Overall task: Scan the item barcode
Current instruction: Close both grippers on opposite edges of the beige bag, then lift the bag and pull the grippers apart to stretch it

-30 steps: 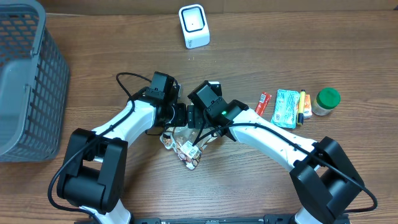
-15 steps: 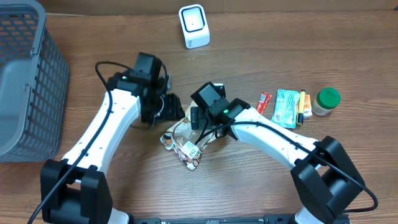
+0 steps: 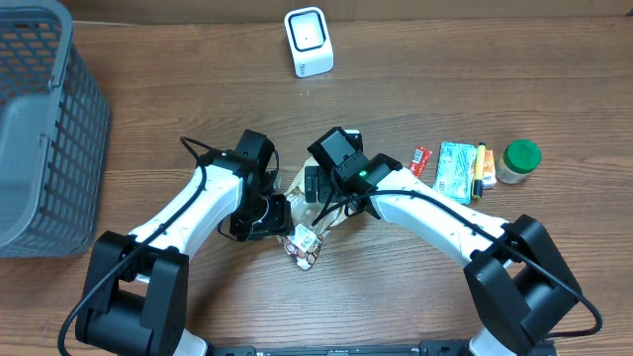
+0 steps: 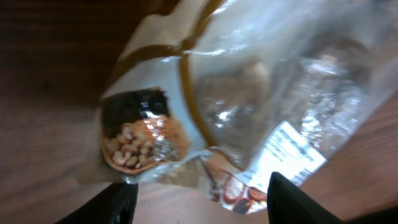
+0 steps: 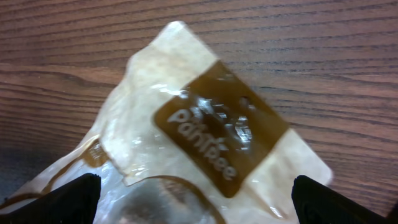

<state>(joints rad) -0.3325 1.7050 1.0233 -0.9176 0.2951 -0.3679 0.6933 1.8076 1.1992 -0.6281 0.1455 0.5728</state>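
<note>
Snack bag (image 5: 186, 143) lying limp, slippery (light too); left gripper (image 4: 208, 200), right gripper (image 5: 202, 202) gaping, holding nothing; pinching sealed edge advisable.

The brown patch (image 5: 221, 140) on the snack pouch (image 5: 149, 81), just ahead of the right gripper (image 5: 199, 202), reads "Pantree". Print on the pouch's white sticker (image 4: 298, 149), ahead of the left gripper (image 4: 208, 199), is too blurred to read.
</note>
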